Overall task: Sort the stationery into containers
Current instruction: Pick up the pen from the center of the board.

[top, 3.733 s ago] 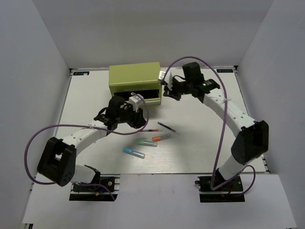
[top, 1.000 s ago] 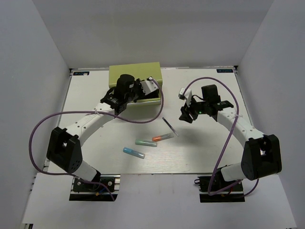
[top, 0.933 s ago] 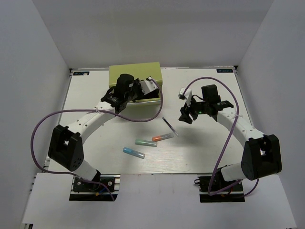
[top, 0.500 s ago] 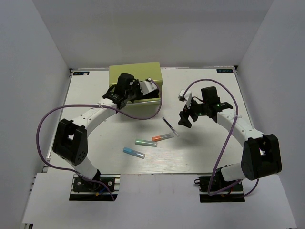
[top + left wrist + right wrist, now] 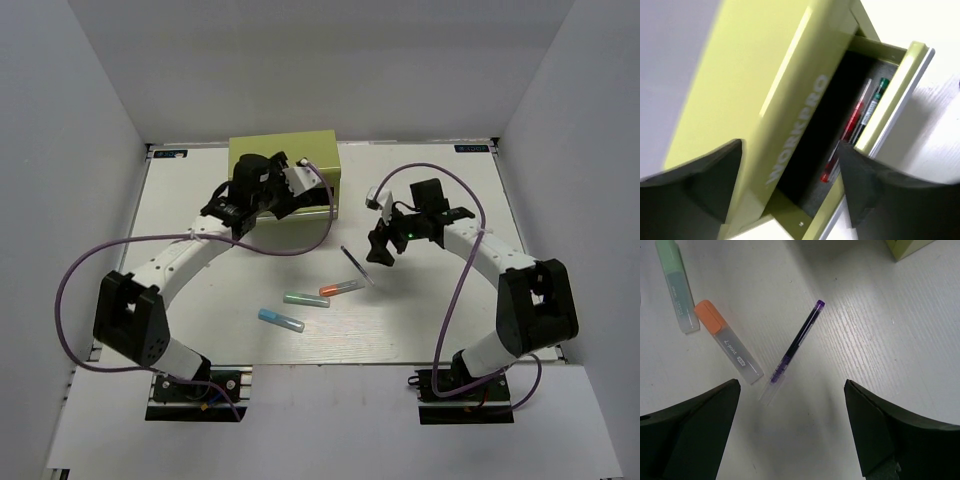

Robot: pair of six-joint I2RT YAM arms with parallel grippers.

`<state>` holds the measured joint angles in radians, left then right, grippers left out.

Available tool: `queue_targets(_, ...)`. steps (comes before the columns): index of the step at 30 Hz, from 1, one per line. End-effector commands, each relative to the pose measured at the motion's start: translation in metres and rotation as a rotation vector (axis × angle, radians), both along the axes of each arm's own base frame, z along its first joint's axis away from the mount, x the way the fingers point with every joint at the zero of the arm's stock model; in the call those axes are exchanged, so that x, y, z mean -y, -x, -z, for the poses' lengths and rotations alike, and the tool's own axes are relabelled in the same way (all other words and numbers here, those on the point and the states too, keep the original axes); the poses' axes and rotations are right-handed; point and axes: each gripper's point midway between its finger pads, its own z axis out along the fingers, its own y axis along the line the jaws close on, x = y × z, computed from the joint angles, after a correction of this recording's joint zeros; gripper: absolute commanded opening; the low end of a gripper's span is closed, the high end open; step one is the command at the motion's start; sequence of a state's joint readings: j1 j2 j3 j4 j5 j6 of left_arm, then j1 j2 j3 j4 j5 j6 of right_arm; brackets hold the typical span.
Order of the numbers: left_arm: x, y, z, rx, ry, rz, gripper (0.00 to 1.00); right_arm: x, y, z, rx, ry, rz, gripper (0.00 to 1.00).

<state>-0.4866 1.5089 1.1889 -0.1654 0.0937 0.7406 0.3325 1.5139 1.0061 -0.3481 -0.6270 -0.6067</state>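
Looked down on a white bench [image 5: 420, 330] with two arms reaching in from its near edge. Found the olive-green chest [image 5: 283, 160] standing by the far edge, left of centre.

Caught the left claw [image 5: 790, 187] close before the chest's lettered front, spread wide and gripping nothing, with one blurred finger low on each side of the wrist view. Could not tell whether either finger touched the metal. Saw one drawer [image 5: 902, 85] standing open, dark inside. Made out a thin red pen [image 5: 850, 125] lying inside along the drawer front. Made out a thin pen with a green end [image 5: 876, 95] just beside it.

Found the other pieces near the middle of the bench. Noted a thin purple pen [image 5: 799, 340] lying slantwise, dark at one end and clear at the other. Saw the right claw [image 5: 790, 440] over that pen, fingers wide apart, empty and not touching it. Found an orange marker [image 5: 725, 340] just beside the pen's clear end. Found a green marker [image 5: 676, 290] next to the orange one, toward the left edge. Spotted a blue marker [image 5: 280, 319] apart from these, closer to the near edge.
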Motion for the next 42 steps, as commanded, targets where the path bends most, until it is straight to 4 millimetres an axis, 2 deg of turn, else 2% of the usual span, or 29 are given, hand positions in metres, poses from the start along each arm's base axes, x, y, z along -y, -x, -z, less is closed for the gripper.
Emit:
queue_targets(1,-0.007,0.014,-0.054,0.090,0.116,-0.039,0.91,-0.014,-0.011,-0.013,0.014,-0.027,0.017,0.90)
queue_targets(4,-0.012,0.027,-0.089,0.124,0.190,-0.053,0.97,-0.023,-0.017,-0.007,0.023,-0.017,0.042,0.86)
queue_targets(7,-0.018,0.041,-0.106,0.110,0.276,-0.088,1.00,-0.027,-0.024,0.004,0.026,0.013,0.107,0.76)
queue_targets(8,-0.024,0.050,-0.123,0.114,0.355,-0.131,1.00,-0.033,-0.027,0.010,0.038,0.028,0.120,0.73)
queue_targets(10,-0.030,0.061,-0.129,0.074,0.450,-0.183,1.00,-0.039,-0.027,0.019,0.039,0.055,0.141,0.68)
queue_targets(11,-0.040,0.069,-0.133,0.037,0.554,-0.255,1.00,-0.039,-0.033,0.025,0.043,0.075,0.174,0.66)
queue_targets(14,-0.058,0.083,-0.110,-0.065,0.663,-0.419,1.00,-0.045,-0.037,0.037,0.035,0.110,0.223,0.63)
queue_targets(16,-0.064,0.096,-0.088,-0.170,0.762,-0.525,1.00,-0.046,-0.040,0.048,0.010,0.133,0.257,0.62)
queue_targets(17,-0.066,0.103,-0.066,-0.260,0.786,-0.595,1.00,-0.048,-0.039,0.049,0.006,0.138,0.257,0.62)
queue_targets(19,-0.070,0.115,-0.053,-0.331,0.833,-0.664,1.00,-0.049,-0.040,0.056,0.008,0.162,0.270,0.62)
queue_targets(20,-0.071,0.121,-0.035,-0.387,0.824,-0.708,1.00,-0.050,-0.039,0.060,0.006,0.170,0.270,0.62)
queue_targets(22,-0.071,0.128,-0.026,-0.445,0.915,-0.778,1.00,-0.047,-0.039,0.065,0.011,0.193,0.283,0.60)
queue_targets(23,-0.074,0.135,-0.012,-0.479,0.930,-0.811,1.00,-0.049,-0.039,0.069,0.010,0.204,0.278,0.60)
queue_targets(24,-0.074,0.137,-0.007,-0.514,1.014,-0.872,1.00,-0.048,-0.039,0.069,0.010,0.207,0.281,0.59)
queue_targets(25,-0.079,0.141,0.011,-0.534,1.047,-0.947,1.00,-0.046,-0.039,0.073,0.012,0.218,0.286,0.59)
queue_targets(27,-0.081,0.151,0.029,-0.619,1.177,-1.085,1.00,-0.047,-0.036,0.078,0.007,0.232,0.284,0.55)
queue_targets(29,-0.083,0.163,0.054,-0.687,1.198,-1.168,1.00,-0.046,-0.030,0.083,0.000,0.241,0.283,0.49)
queue_targets(31,-0.084,0.170,0.067,-0.735,1.247,-1.259,1.00,-0.042,-0.024,0.089,-0.020,0.256,0.291,0.45)
queue_targets(34,-0.086,0.176,0.077,-0.766,1.242,-1.328,1.00,-0.037,-0.011,0.095,-0.046,0.267,0.285,0.37)
queue_targets(38,-0.088,0.177,0.076,-0.783,1.245,-1.410,1.00,-0.036,0.006,0.096,-0.101,0.247,0.252,0.28)
queue_targets(41,-0.085,0.182,0.078,-0.835,1.238,-1.478,1.00,-0.042,0.022,0.083,-0.135,0.187,0.168,0.10)
queue_targets(42,-0.086,0.187,0.086,-0.858,1.197,-1.523,1.00,-0.043,0.023,0.079,-0.130,0.177,0.152,0.01)
